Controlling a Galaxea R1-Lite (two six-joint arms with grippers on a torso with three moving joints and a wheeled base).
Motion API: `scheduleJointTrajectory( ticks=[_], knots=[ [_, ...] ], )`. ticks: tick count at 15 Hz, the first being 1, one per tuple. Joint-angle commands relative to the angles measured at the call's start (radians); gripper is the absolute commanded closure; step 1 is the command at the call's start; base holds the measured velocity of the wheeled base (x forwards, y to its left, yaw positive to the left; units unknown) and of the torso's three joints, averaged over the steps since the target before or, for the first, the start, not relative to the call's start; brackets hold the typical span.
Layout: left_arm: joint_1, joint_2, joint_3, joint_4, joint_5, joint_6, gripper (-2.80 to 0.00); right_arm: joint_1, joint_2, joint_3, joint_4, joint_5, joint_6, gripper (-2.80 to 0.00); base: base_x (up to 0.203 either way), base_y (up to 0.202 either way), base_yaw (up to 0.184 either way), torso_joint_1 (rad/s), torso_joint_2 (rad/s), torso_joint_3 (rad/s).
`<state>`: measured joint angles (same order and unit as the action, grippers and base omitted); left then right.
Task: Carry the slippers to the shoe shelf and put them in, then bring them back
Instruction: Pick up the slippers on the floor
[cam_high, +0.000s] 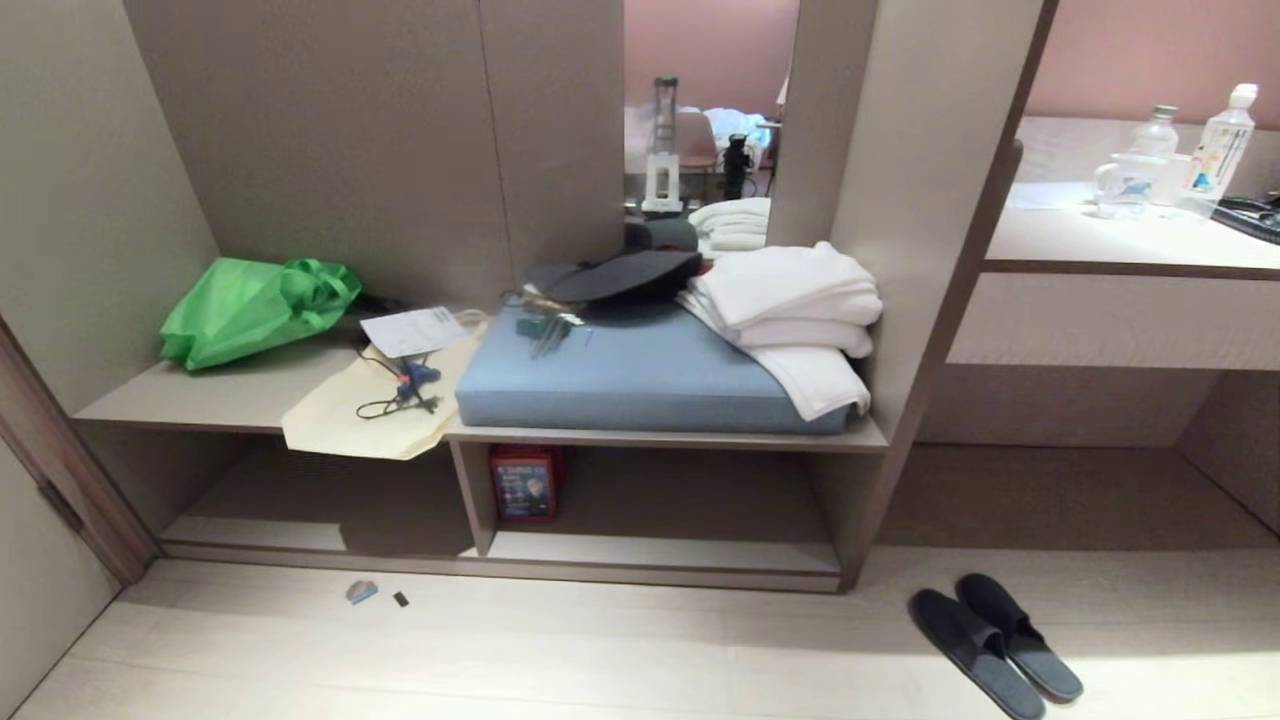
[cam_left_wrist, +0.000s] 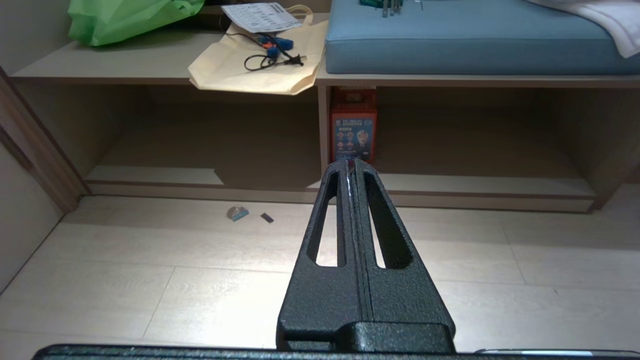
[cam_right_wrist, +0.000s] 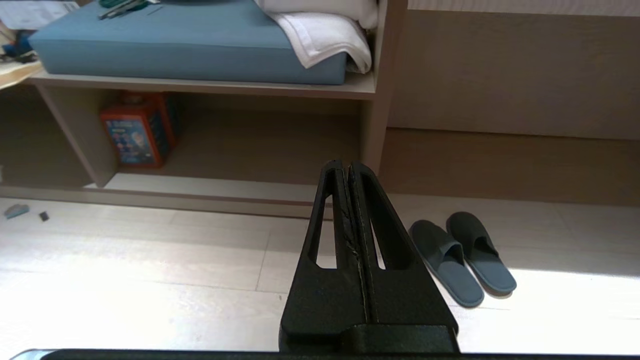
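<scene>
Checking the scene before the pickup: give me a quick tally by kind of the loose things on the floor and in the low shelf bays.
Slippers, side by side on the floor: 2
Red boxes in the shoe shelf: 2
Small scraps on the floor: 2
Total: 6

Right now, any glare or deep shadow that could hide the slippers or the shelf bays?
Head view: slippers clear at the edge of a bright floor patch; shoe shelf bays dim but readable. Right wrist view: floor glare beside the slippers, washing out floor detail. Left wrist view: bright floor patch behind the left gripper, shelf interior shadowed.
</scene>
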<state>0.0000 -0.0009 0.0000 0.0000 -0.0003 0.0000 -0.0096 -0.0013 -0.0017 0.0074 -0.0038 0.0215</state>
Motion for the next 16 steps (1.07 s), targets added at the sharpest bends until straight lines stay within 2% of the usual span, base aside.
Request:
scheduleJointTrajectory(
  ticks=[1,11,16],
  knots=[
    [0.000,0.001,0.000,0.000,0.000,0.001,0.00,-0.001,0.001,0.000,0.000,-0.001,0.000,0.00,0.194,0.000,-0.002,0.003,0.00,0.002],
    [0.000,0.001,0.000,0.000,0.000,0.002,0.00,0.000,0.001,0.000,0.000,-0.001,0.000,0.00,0.194,0.000,-0.001,0.003,0.00,0.001],
    [0.000,0.001,0.000,0.000,0.000,0.002,0.00,0.000,0.001,0.000,0.000,-0.001,0.000,0.00,0.024,0.000,0.000,0.002,0.00,0.000]
  ],
)
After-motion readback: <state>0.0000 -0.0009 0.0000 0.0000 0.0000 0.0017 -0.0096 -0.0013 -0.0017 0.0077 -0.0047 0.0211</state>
